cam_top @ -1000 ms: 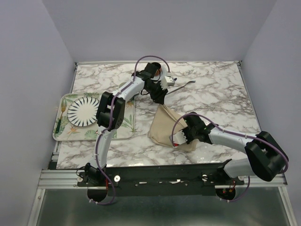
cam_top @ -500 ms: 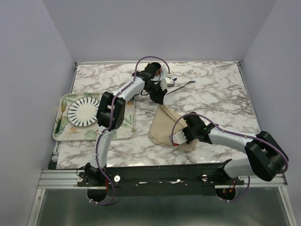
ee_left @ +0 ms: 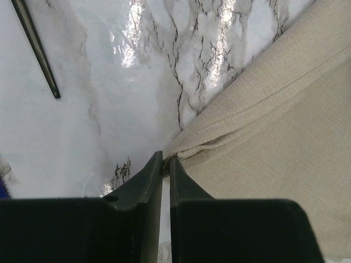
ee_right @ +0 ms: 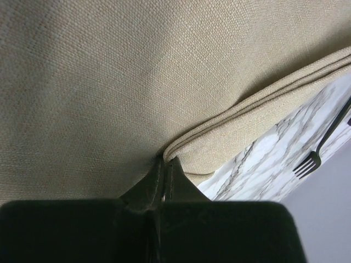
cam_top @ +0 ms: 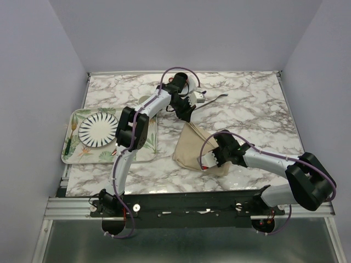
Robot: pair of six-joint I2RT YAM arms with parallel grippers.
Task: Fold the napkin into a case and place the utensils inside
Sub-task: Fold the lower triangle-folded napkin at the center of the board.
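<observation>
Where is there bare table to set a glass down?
Bare marble lies on the table's right side, between the fork and the right wall, and in the far left corner behind the tray. The middle is crowded: napkin pinched by left pincer and right pincer.

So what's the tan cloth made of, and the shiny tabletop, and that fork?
The napkin looks like woven fabric, maybe linen or cotton: matte, with visible criss-cross threads. The tabletop looks like marble or a marble print, glossy: grey veins and bright reflections. The fork is probably metal, thin and grey, but too small to be sure.
</observation>
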